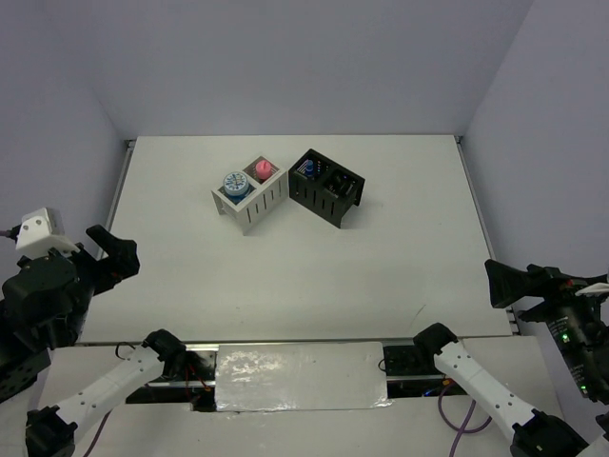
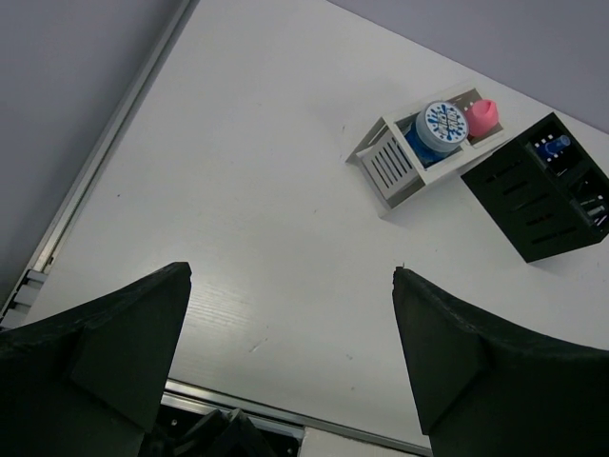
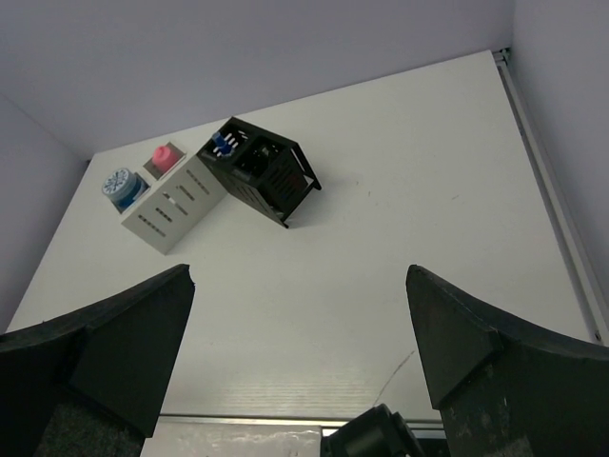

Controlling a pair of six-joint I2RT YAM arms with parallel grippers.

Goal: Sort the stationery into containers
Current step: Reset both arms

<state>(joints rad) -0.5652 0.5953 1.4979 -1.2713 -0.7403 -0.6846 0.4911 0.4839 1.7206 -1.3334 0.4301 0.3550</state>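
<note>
Top external view: the white table point(image 1: 285, 276) fills most of the frame, with an arm at each near corner; the left gripper point(image 1: 112, 249) sits near-left and the right gripper point(image 1: 509, 283) near-right, both well apart from the containers; each wrist view shows its fingers spread wide with nothing between them.

At the far middle stands the white box point(image 1: 262, 209), with the black box point(image 1: 333, 208) just beside it on the right; whether their corners touch I cannot tell. A blue jar with a patterned lid stands in the white box's left compartment and the pink tube point(image 1: 264, 168) stands in its right one; a blue-capped piece point(image 1: 307, 168) shows in the black box's left compartment; the other compartment holds dark things too small to name.

Every piece I can find is in a box, so the sorting looks finished; the step in hand is likely parking. Done well, that means keeping the arms near and never sweeping towards the light boxes, which would slide easily; the strip behind the boxes is in view and bare.
</note>
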